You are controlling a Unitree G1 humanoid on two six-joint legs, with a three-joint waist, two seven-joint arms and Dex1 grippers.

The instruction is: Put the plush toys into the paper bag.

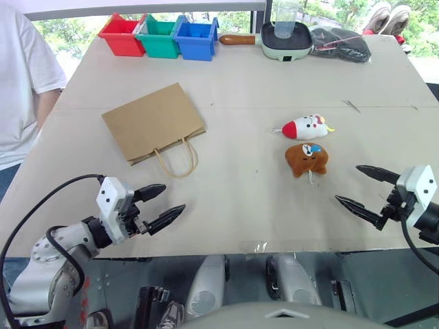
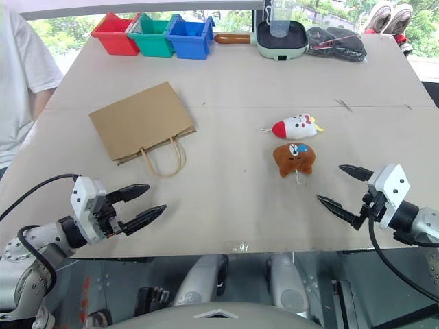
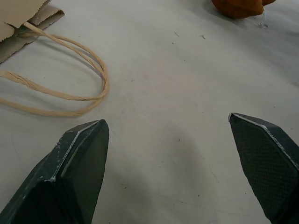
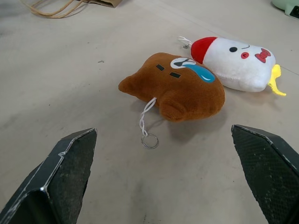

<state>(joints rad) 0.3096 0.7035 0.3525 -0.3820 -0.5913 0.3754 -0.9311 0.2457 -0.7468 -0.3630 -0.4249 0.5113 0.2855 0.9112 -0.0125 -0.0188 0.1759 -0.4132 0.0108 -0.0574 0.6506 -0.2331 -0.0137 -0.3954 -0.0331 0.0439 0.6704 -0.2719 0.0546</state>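
A: Status?

B: Nothing done yet. Both toys lie out on the bench. Brown toy and white toy sit just beside each other, on my right. Bag lies flat on my left, well apart from them, handles toward me.

A: Pincers?

B: My left pincer stands apart, empty, hovering near the handles. My right pincer is also apart, empty, aimed at the brown toy.

A: Left to do?

B: All of it: pick each toy, get the bag open, drop them in.

A: Materials?

B: Toys are soft plush. Brown one is rounded, with a cord and small ring. White one has a red pointed end and yellow bits. Bag is stiff kraft paper with twisted-cord loops. Bench is smooth and matte.
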